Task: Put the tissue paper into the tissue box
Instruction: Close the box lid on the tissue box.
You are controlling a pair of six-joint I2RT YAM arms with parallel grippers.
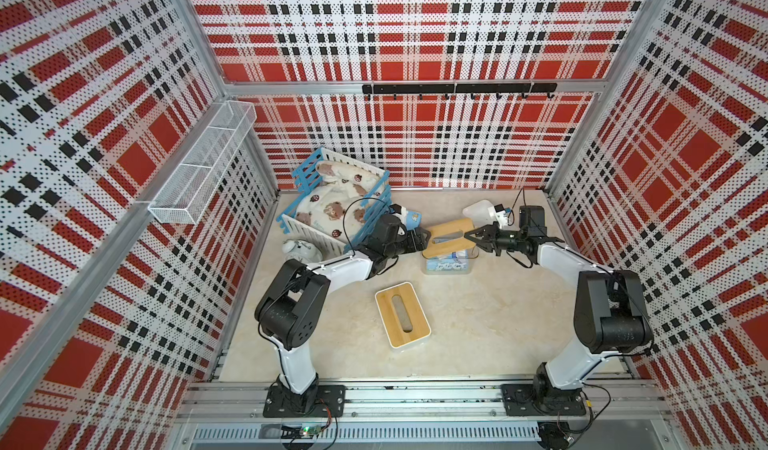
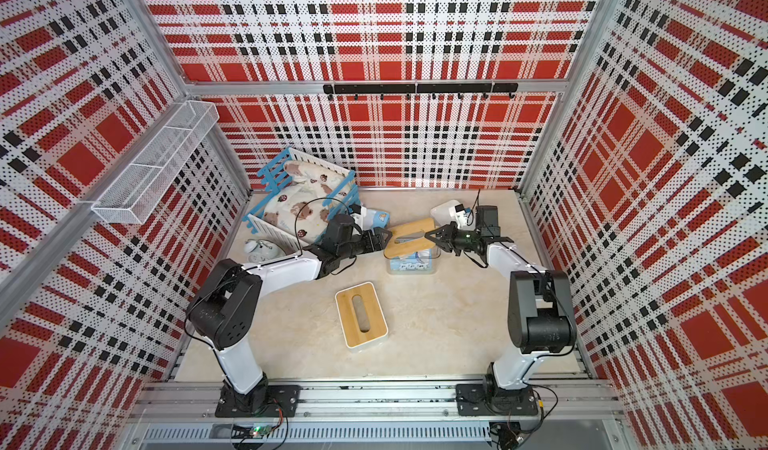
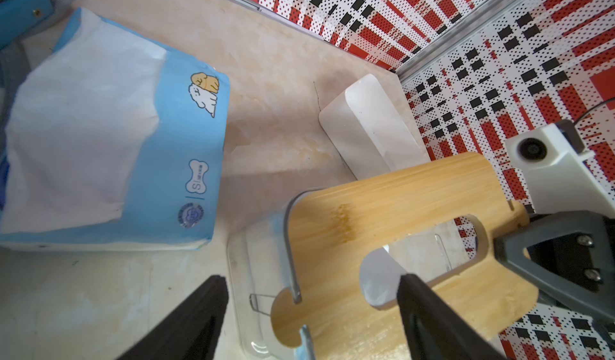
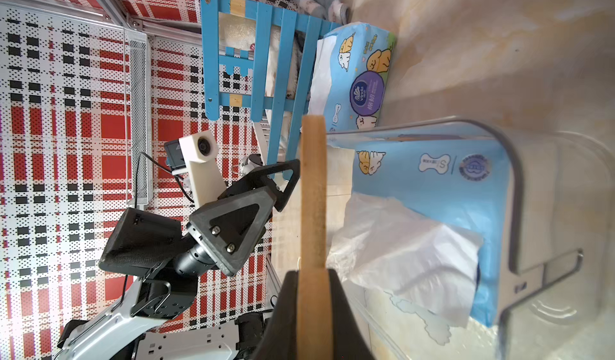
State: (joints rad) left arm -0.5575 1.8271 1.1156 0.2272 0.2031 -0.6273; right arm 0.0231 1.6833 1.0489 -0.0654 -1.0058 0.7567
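The right gripper (image 4: 312,285) is clamped narrow on one edge of a bamboo lid (image 4: 312,182), which it holds tilted over a clear tissue box (image 4: 532,188). Facing it from the lid's other end, the left gripper (image 3: 309,291) stands with its jaws spread wide and nothing between them. One finger (image 3: 419,308) lies across the lid's slot, and I cannot tell whether it touches. Inside the clear box lies one tissue paper pack (image 4: 432,182), white sheets bulging from it. This box sits mid-bench toward the far edge. A second tissue paper pack (image 3: 186,142) rests nearby on the bench against the blue crib (image 1: 305,173) in the far left corner. A white lidded box (image 1: 402,320) stands nearer the front edge.
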